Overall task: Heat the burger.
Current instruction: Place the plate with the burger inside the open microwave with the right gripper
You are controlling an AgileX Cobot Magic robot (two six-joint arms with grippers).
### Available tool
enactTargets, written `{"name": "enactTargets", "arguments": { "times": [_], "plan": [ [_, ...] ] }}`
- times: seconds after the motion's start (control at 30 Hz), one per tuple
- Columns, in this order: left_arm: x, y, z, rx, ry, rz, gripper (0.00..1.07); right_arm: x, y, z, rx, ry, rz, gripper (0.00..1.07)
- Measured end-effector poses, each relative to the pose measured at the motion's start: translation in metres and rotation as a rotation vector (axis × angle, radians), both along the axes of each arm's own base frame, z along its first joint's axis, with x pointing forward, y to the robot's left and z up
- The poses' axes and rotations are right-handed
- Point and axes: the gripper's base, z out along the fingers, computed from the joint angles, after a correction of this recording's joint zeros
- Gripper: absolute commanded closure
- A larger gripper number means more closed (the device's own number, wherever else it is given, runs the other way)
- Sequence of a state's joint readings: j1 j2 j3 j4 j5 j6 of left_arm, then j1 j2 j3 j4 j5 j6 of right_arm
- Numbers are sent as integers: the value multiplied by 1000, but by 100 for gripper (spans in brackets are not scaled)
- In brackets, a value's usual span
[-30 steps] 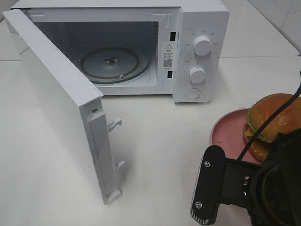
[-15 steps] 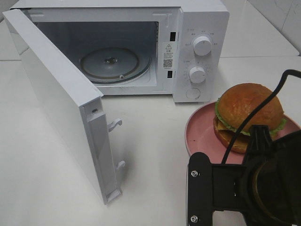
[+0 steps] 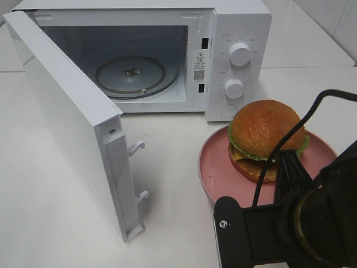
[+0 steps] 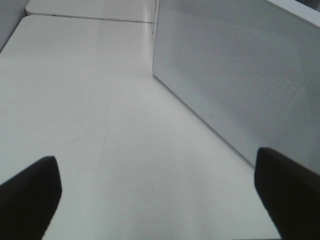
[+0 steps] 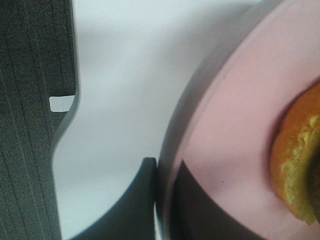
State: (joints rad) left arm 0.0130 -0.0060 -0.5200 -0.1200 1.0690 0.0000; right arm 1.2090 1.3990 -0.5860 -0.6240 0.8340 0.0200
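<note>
Burger (image 3: 266, 137) sits on pink plate (image 3: 215, 167), held above white table (image 3: 56, 223) just in front of the microwave's (image 3: 240, 33) control panel, outside the cavity.

Build: glossy domed bun, frilled green lettuce, yellow cheese edge, dark patty.

Handling, judged: soft, light, top-heavy. A direct pinch would likely crush the bun or shear the layers. Better hold is the plate, which looks stiff and smooth, with a shallow raised rim.

Right gripper (image 5: 162, 200): jaws clamped together on the plate rim, a finger on either face, at the side nearest the arm. The burger is apart from the fingers.

Risk, judged: thin bite on a slick rim, with the load off to one side. Keep the plate level.

Left gripper (image 4: 160, 194): jaws spread wide, nothing between them, over the table beside the dotted door (image 3: 61, 111).

Door stands open. The round glass turntable (image 3: 131, 75) has nothing on it.
</note>
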Motion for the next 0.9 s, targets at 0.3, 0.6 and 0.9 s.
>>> {"name": "enactTargets", "arguments": {
  "times": [0.3,0.6,0.9],
  "plan": [
    [0,0,0,0,0,0,8,1,4,0,26,0,42,107],
    [0,0,0,0,0,0,8,3,7,0,17,-2,150,107],
    [0,0,0,0,0,0,8,18,1,-2,-2,16,228,107]
  ]
}}
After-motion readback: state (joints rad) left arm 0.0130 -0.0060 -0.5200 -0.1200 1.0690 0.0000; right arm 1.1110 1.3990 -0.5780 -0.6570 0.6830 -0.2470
